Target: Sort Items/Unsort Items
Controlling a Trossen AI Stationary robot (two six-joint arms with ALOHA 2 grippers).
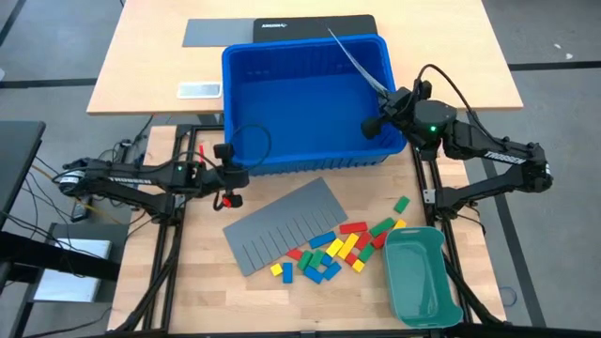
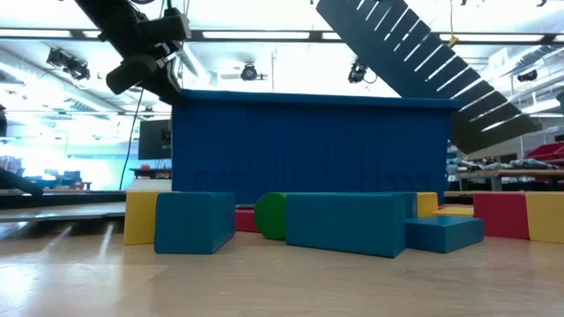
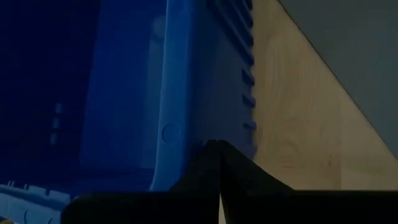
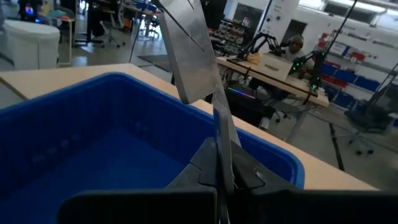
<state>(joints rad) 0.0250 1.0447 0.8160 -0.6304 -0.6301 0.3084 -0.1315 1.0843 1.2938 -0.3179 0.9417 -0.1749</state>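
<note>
Small red, yellow, green and blue blocks (image 1: 338, 249) lie loose on the wooden table, near the front; the low view shows them close up (image 2: 339, 220). Behind them stands a big blue bin (image 1: 310, 161). My right gripper (image 1: 377, 120) is over the bin's right rim, shut on a grey slotted divider sheet (image 1: 355, 58) (image 2: 423, 66) that rises slanting above the bin. My left gripper (image 1: 242, 175) is shut, with nothing between its fingers, right at the bin's near left corner (image 3: 180, 93). My right gripper pinches the divider sheet's lower edge (image 4: 221, 146) between its two fingers. The fingers lie about level and come from the table's right side. The sheet stands on edge, lifted clear, and slants up and away over the bin. My left gripper's fingertips (image 3: 219, 152) are right at the bin's corner; whether they touch it I cannot tell.
A second grey slotted sheet (image 1: 282, 225) lies flat on the table left of the blocks. A teal tray (image 1: 420, 277) sits at the near right. On the desk behind the bin are a dark laptop (image 1: 315, 26), a grey pad (image 1: 211, 33) and a small device (image 1: 199, 90).
</note>
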